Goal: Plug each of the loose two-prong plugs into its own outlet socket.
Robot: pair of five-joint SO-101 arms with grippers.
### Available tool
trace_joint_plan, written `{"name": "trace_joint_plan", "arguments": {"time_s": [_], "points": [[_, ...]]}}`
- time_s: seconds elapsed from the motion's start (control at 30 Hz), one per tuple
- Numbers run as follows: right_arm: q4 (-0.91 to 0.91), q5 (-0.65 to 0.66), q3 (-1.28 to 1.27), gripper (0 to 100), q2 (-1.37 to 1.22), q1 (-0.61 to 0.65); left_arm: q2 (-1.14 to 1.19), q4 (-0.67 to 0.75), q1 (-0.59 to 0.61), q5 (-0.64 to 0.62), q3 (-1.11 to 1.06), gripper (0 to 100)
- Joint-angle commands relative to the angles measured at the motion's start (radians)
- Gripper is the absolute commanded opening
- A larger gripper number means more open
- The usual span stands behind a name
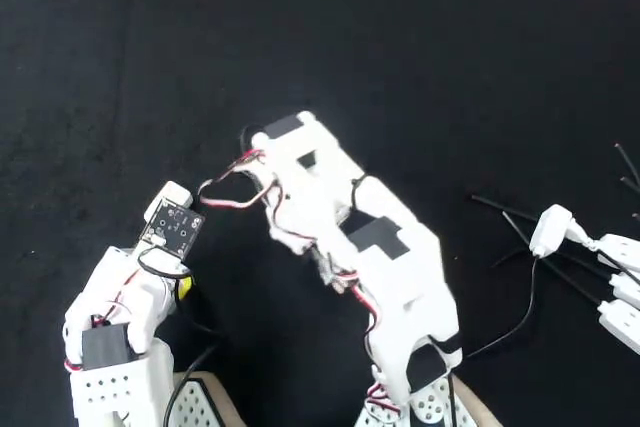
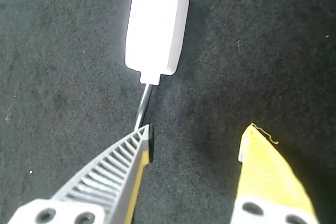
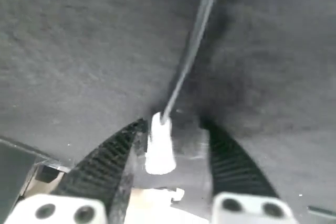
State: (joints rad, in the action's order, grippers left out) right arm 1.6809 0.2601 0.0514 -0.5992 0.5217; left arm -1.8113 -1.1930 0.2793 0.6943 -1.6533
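Plug (image 3: 159, 150) between right end effector (image 3: 173, 127) fingers; outlets (image 1: 618, 250) distant.

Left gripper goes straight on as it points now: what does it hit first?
Probably the white block, lying ahead of the open left gripper; its cable runs past one fingertip. Depth is unclear.

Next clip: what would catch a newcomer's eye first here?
The big white arm stretched across the middle of the black table, its right gripper part open around a small white plug. Next, the white block on a cord lying ahead of the open left gripper, and the white sockets with black cords at the table's right edge.
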Motion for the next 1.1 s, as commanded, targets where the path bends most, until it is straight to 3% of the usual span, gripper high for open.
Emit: {"name": "trace_joint_plan", "arguments": {"time_s": [0.0, 0.17, 0.5, 0.77, 0.97, 1.07], "points": [[0.028, 0.008, 0.053, 27.7, 0.007, -0.031, -0.006, -0.011, -0.031, 0.006, 0.008, 27], [0.032, 0.008, 0.05, 25.9, 0.002, -0.011, -0.006, -0.011, -0.033, 0.006, 0.008, 27], [-0.028, 0.008, -0.024, 5.0, 0.002, -0.009, -0.006, -0.011, -0.031, 0.006, 0.008, 27], [-0.091, 0.0, -0.015, 3.0, 0.024, -0.034, -0.006, -0.011, -0.033, 0.008, 0.008, 27], [-0.147, -0.044, -0.102, 3.0, 0.203, -0.08, -0.006, -0.011, -0.033, 0.008, 0.008, 27], [-0.269, -0.046, -0.208, 3.0, 0.309, -0.084, -0.006, -0.011, -0.035, 0.008, 0.008, 27]]}}
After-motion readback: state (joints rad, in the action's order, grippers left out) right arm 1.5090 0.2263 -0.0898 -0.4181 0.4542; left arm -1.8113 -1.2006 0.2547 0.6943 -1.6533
